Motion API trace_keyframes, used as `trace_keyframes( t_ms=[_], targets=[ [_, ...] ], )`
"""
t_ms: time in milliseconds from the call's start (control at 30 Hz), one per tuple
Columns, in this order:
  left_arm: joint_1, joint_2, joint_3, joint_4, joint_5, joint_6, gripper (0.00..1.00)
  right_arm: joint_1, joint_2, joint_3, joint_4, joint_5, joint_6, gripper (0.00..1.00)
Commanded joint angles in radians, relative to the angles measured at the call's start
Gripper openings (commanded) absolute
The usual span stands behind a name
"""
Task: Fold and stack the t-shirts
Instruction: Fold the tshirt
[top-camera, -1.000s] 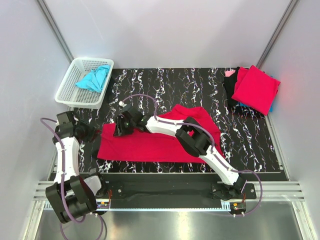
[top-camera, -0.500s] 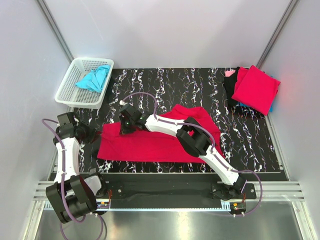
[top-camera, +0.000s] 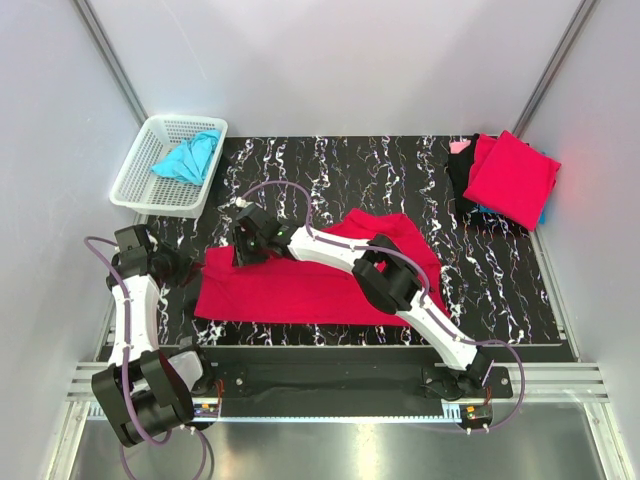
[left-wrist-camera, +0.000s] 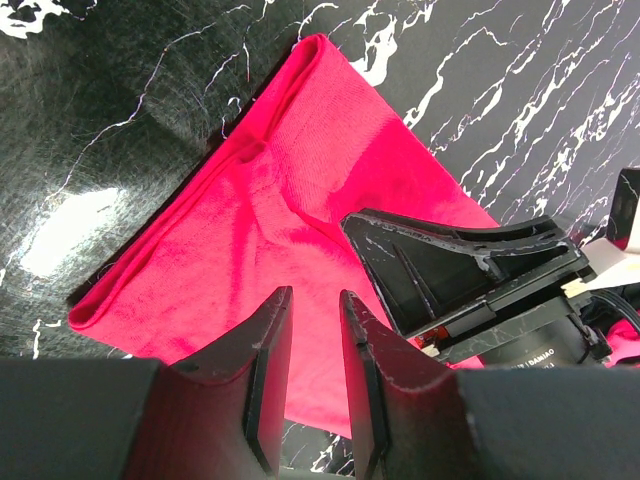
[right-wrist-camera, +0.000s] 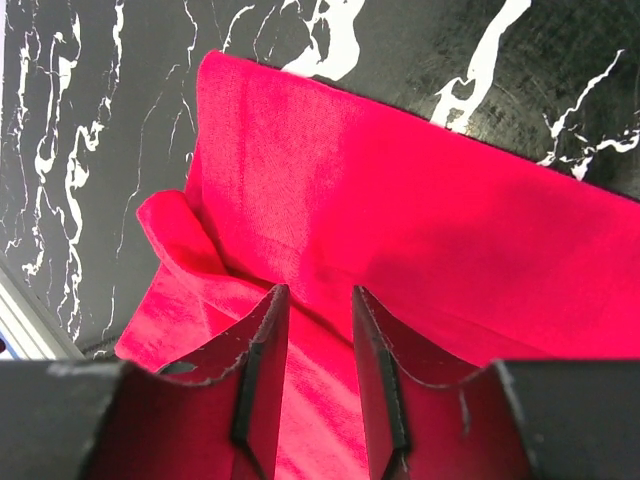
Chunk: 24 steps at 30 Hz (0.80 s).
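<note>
Upper left of the frame, a turquoise t-shirt (top-camera: 188, 158) sits in the basket (top-camera: 140, 192), waiting its turn. Left of centre, my left hand (left-wrist-camera: 312, 300) is over the left end of the red t-shirt (top-camera: 300, 285), fingers a narrow gap apart, nothing nipped that I can see. Just right of it, my right hand (right-wrist-camera: 318, 295) hangs over the same end by a small turned-up flap, fingers also slightly apart and no cloth clamped.

The red shirt lies mid-frame on the counter (top-camera: 350, 165). Its long axis runs left to right and its right end kicks toward the upper right. I can't tell where the collar is.

I reckon we're mid-fold. Next I need both hands pinching that left edge, then carrying it rightward over the body.

Upper right, the folded stack (top-camera: 510, 178) is where it ends up.
</note>
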Motion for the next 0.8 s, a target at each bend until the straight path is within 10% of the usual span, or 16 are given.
trace_keyframes(
  t_ms=[0,367,567,767],
  targets=[
    [0.006,-0.011,-0.007,0.029,0.028,0.018,0.30,0.015,0.019,0.059,-0.003,-0.018,-0.008,0.40],
    [0.008,-0.017,-0.004,0.021,0.018,0.027,0.30,0.015,0.108,0.147,-0.030,-0.108,-0.007,0.29],
    [0.008,-0.011,-0.003,0.019,0.018,0.030,0.30,0.017,0.107,0.153,-0.046,-0.096,-0.010,0.00],
    [0.011,-0.014,-0.007,0.018,0.019,0.036,0.30,0.015,0.097,0.156,-0.058,-0.058,-0.015,0.00]
  ],
)
